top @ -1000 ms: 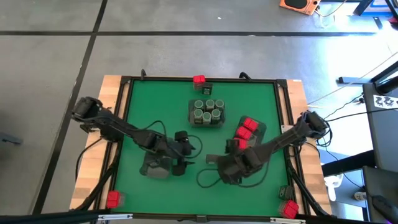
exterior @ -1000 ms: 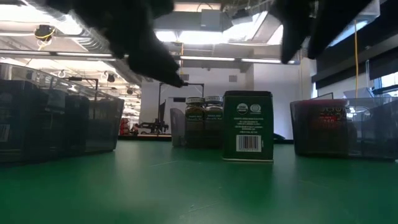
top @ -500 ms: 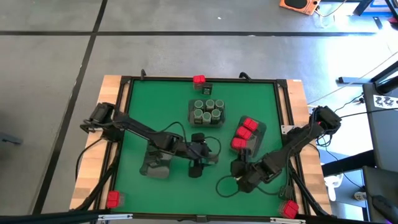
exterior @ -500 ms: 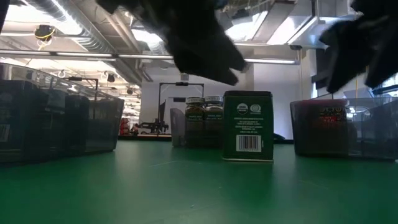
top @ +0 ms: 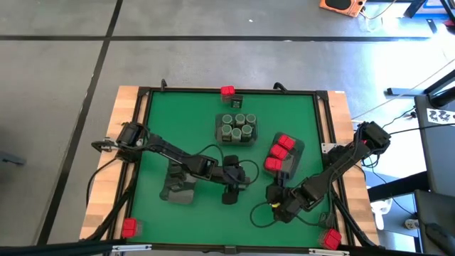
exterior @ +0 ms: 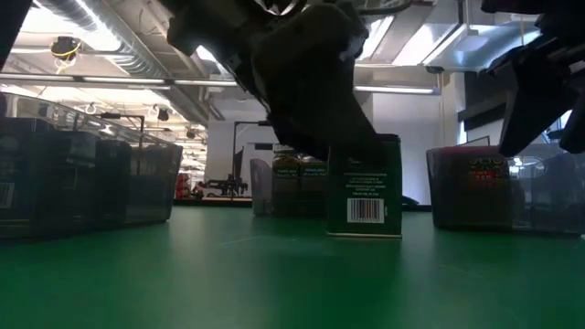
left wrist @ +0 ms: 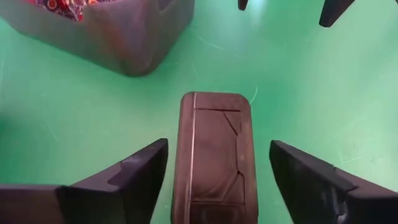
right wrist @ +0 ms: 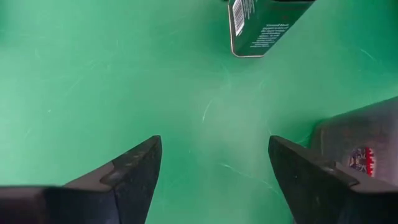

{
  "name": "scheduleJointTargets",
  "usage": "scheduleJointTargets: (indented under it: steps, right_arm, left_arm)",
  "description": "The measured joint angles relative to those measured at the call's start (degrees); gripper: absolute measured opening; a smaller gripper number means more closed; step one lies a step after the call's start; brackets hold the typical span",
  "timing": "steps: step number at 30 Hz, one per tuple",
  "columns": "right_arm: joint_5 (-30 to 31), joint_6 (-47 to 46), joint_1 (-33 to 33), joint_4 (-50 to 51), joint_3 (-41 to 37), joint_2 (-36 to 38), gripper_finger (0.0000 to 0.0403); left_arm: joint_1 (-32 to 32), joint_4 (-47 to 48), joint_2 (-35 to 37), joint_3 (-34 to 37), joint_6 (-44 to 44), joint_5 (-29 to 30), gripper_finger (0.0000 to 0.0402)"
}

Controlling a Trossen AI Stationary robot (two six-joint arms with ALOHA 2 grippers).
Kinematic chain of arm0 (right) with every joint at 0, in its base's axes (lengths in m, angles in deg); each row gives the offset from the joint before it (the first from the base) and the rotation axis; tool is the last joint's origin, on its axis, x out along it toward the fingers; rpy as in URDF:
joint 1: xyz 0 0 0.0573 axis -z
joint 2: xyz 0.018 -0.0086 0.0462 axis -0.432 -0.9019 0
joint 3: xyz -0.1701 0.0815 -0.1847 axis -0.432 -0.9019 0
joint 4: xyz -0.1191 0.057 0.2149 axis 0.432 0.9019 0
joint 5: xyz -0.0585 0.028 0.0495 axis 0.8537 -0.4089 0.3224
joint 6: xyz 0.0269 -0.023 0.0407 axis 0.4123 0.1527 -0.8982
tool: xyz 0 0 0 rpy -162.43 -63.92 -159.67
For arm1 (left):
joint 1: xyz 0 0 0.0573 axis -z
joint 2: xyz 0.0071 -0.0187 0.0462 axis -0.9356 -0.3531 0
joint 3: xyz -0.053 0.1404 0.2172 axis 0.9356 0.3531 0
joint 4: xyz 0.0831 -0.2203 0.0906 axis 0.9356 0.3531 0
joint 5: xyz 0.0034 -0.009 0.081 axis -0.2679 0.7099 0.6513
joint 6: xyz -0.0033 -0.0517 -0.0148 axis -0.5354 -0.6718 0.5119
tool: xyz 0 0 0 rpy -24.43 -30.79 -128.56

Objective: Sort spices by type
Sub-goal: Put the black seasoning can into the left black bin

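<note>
A dark grey rectangular tin stands upright on the green mat, showing its barcode side in the low view. My left gripper hangs over it, open, one finger on either side of its top with a gap on both sides. In the high view this gripper covers the tin. My right gripper is open above bare mat near the table's near right, with the tin ahead of it. Round grey-green jars fill one tray. Red boxes lie in another.
A grey tray sits left of my left gripper. Single red boxes lie at the far edge and in the near corners. Another dark tin stands beside the far red box. Looping cables hang from the arms above the mat.
My left gripper has moved toward the table's right and come down over the standing tin, fingers still open. My right gripper has drawn back toward the near right corner. The tin has stayed where it was.
</note>
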Motion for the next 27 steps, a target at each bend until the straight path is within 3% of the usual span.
scheduleJointTargets:
  steps: [13, 21, 27]
  right_arm:
    - [0.46, 1.58, 0.04, 0.33, 0.0, 0.0, 0.0294]
    - [0.51, 1.51, 0.04, 0.09, 0.0, 0.0, 0.0294]
    - [0.58, 1.49, 0.04, -0.14, 0.0, 0.0, 0.0294]
  left_arm:
    - [0.07, -0.46, -0.03, 0.0, -0.31, 0.48, 0.0118]
    - [0.83, 0.26, 0.6, 0.0, -0.84, 0.53, 0.012]
    - [2.5, 3.75, 5.44, -0.02, -1.63, 3.22, 0.0121]
